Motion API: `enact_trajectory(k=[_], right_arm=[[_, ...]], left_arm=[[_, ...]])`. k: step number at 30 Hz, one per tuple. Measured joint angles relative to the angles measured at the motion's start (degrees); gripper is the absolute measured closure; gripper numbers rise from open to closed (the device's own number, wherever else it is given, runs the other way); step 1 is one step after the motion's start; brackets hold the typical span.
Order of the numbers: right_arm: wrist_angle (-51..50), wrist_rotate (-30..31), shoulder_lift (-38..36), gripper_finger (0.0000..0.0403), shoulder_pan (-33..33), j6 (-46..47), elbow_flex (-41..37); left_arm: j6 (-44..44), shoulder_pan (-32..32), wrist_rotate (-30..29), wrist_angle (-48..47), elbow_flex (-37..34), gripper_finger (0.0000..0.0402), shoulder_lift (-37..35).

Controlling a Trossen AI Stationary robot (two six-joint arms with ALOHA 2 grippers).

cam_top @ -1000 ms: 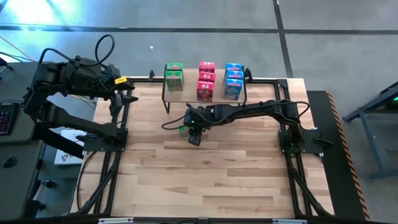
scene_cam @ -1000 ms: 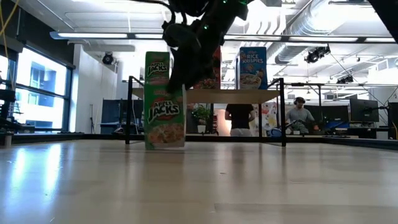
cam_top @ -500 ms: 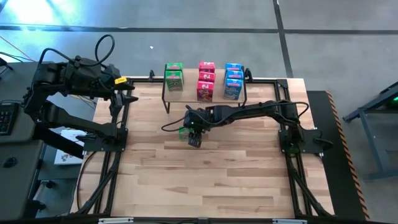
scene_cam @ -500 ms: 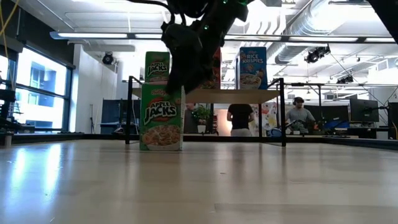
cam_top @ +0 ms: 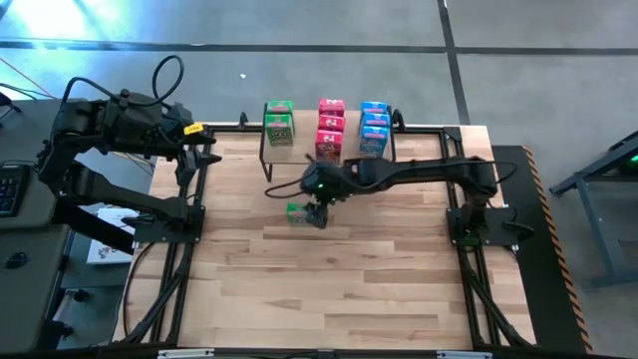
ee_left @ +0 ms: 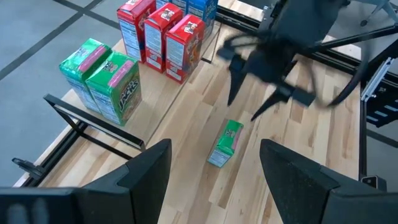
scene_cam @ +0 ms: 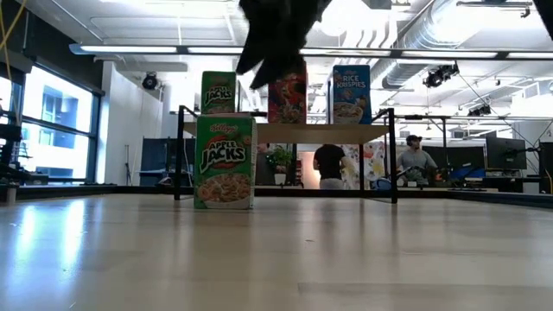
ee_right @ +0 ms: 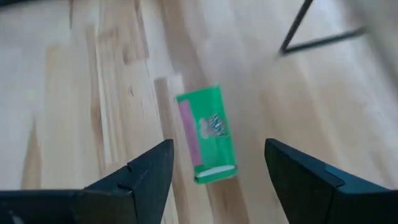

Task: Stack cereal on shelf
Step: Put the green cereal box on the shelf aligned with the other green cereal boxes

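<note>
Release has just happened: your right claw [cam_top: 317,206], which was clamped on the green box [cam_top: 296,210] a second ago, now stands apart and has lifted clear, hanging above the box and a shade to its 3 o'clock in the high view. The box stands upright on the counter [cam_top: 349,289] on its own, turned since then so its printed front faces the low camera squarely. It is near the shelf [cam_top: 329,150] but not on it, at about 7 o'clock from the shelf's middle, just off the near left leg.

That reads as a finished step rather than a regrasp. On the shelf you have two green boxes [cam_top: 279,122], three red [cam_top: 330,128] and three blue [cam_top: 374,128], so the green row looks one short and this box is likely its last member.

Room is good: bare counter lies open from 4 to 8 o'clock of the box. The tight side is 12 o'clock, where the shelf leg and board edge stand close.

Your left claw [ee_left: 214,168] waits at the counter's far left corner, fingers apart, holding nothing.
</note>
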Motion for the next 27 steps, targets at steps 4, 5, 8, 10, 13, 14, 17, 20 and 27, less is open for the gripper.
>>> enact_trajectory(k=[4,5,8,10,13,14,17,20,27], right_arm=[[-1.3,4.2,-5.1,0.0159,1.0,-0.3,0.0],[-1.2,5.4,-6.4,0.0159,1.5,-0.9,0.0],[-0.3,8.3,-10.9,0.0159,2.9,-3.8,-0.4],[1.1,9.4,-14.1,0.0159,3.7,-6.2,-1.7],[4.3,9.8,-19.6,0.0159,4.1,-8.8,-5.7],[5.4,9.8,-21.8,0.0159,4.1,-8.9,-7.7],[10.5,8.4,-29.9,0.0159,3.4,-9.0,-17.1],[16.9,7.1,-39.7,0.0159,2.8,-8.5,-28.7],[28.8,7.7,-63.2,0.0159,2.9,-8.8,-52.5]], left_arm=[[0.0,0.0,0.0,0.0,0.0,0.0164,0.0],[0.0,0.0,0.0,0.0,0.0,0.0164,0.0],[0.0,0.0,0.0,0.0,0.0,0.0164,0.0],[0.0,0.0,0.0,0.0,0.0,0.0165,0.0],[0.0,0.0,0.0,0.0,0.0,0.0164,0.0],[0.0,0.0,0.0,0.0,0.0,0.0164,0.0],[0.0,0.0,0.0,0.0,0.0,0.0164,0.0],[0.0,0.0,0.0,0.0,0.0,0.0164,0.0],[0.0,0.0,0.0,0.0,0.0,0.0164,0.0]])
